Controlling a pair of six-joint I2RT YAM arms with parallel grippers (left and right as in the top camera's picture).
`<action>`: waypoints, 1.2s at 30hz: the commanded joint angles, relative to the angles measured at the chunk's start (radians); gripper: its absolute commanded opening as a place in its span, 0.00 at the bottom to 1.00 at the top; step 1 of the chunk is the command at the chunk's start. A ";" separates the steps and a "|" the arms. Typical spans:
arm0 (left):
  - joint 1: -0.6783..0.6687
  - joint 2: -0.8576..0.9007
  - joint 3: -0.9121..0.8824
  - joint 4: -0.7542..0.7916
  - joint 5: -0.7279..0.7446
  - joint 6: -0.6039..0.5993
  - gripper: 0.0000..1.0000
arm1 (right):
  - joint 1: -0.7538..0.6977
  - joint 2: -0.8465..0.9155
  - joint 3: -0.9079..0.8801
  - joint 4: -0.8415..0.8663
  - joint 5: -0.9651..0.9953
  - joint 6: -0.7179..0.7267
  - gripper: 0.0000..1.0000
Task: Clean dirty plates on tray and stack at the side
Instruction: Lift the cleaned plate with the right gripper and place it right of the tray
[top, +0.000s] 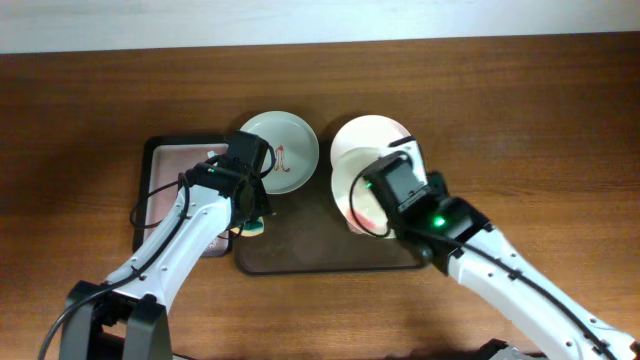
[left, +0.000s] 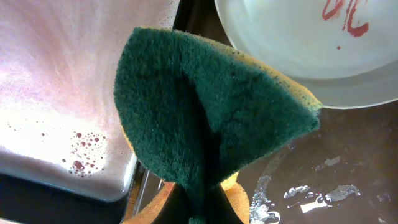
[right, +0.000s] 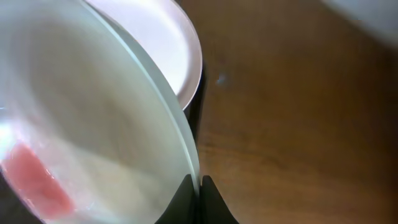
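The pale green plate with red sauce squiggles lies at the far left of the dark brown tray; it also shows in the left wrist view. My left gripper is shut on a green and yellow sponge, just in front of that plate. My right gripper is shut on the rim of the white plate, which is tilted and carries a red smear. The pinkish-white plate lies under and behind it, looking clean. In the overhead view the white plate overlaps the pinkish-white plate.
A smaller black tray with a pinkish inside and soapy water stands left of the brown tray. Wet streaks lie on the brown tray. Bare wooden table extends to the right.
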 joint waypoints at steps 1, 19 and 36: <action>0.005 -0.014 -0.005 0.005 0.004 0.016 0.00 | 0.100 -0.014 0.017 0.035 0.232 -0.079 0.04; 0.005 -0.014 -0.005 0.008 0.004 0.016 0.00 | 0.229 -0.014 0.017 0.101 0.462 -0.034 0.04; 0.005 -0.014 -0.005 0.008 0.011 0.016 0.00 | -0.613 0.003 0.014 0.013 -0.429 0.340 0.04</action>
